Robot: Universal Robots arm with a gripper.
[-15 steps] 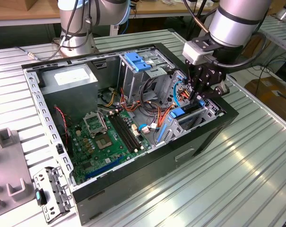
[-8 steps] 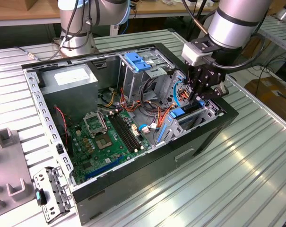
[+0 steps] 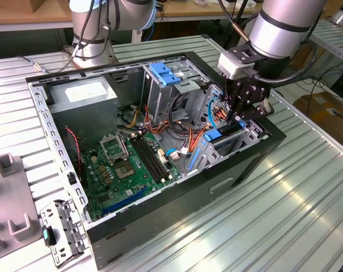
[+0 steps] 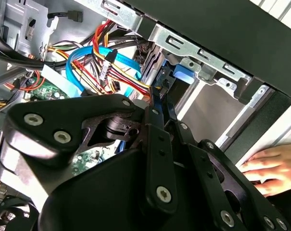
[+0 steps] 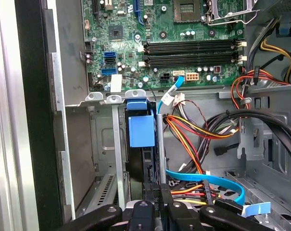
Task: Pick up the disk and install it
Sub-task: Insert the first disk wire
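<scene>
Gripper [image 3: 237,116] black metal fingers clamped on flat blue-framed disk [image 5: 141,130], seated in grey steel bay [image 3: 248,136]

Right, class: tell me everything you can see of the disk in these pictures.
The disk is a flat dark drive in a bright blue plastic carrier, its blue end tab facing the motherboard. It stands on edge in the metal drive bay at the open case's front corner, apparently seated between the bay's rails. The tool is directly above it, its fingers reaching down along the disk's edge in both wrist views.
</scene>
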